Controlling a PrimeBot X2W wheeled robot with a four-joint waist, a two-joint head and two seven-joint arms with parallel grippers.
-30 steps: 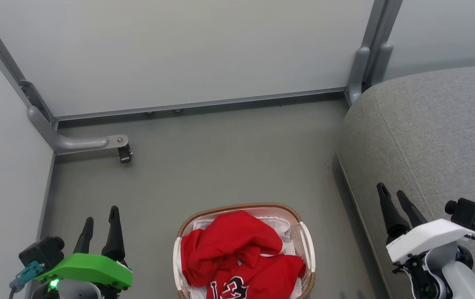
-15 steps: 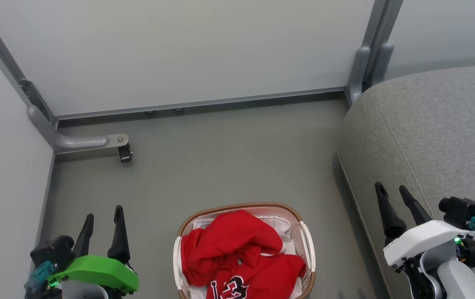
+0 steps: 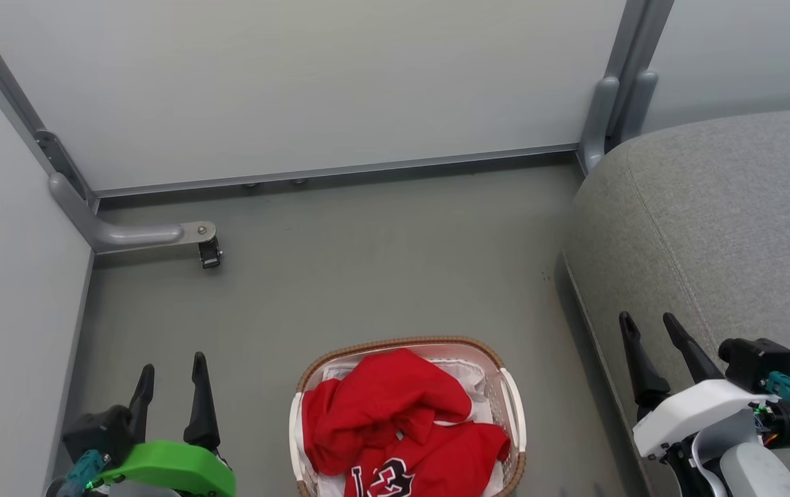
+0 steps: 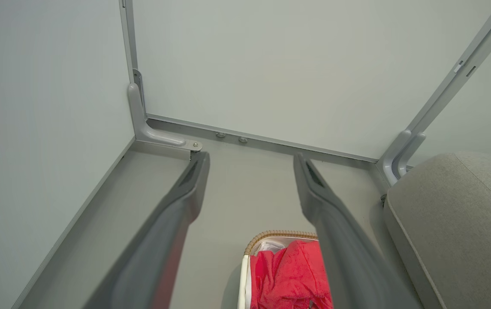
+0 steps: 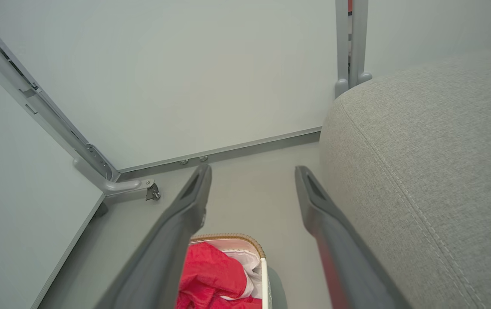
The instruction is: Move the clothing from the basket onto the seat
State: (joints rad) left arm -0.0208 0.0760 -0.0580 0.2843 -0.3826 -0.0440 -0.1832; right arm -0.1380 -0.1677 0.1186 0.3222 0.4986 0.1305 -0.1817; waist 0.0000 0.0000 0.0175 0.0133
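Red jersey clothing (image 3: 401, 424) with black, white-outlined lettering lies crumpled in the white basket (image 3: 513, 407) with a brown woven rim, low in the middle of the head view. The clothing (image 4: 290, 274) and the basket (image 4: 266, 237) show again in the left wrist view, as do the clothing (image 5: 211, 274) and the basket (image 5: 245, 240) in the right wrist view. The grey seat (image 3: 719, 221) fills the right side. My left gripper (image 3: 172, 369) is open, left of the basket. My right gripper (image 3: 648, 323) is open at the seat's near edge. Both hold nothing.
Pale partition walls close the space behind and to the left. A grey metal foot with a small black caster (image 3: 210, 255) juts from the left corner onto the grey floor (image 3: 367, 262). A grey post (image 3: 605, 117) stands by the seat's far corner.
Both grippers have drawn back toward the bottom of the head view, the left one more, and it has turned slightly. Clothing and basket lie as before.
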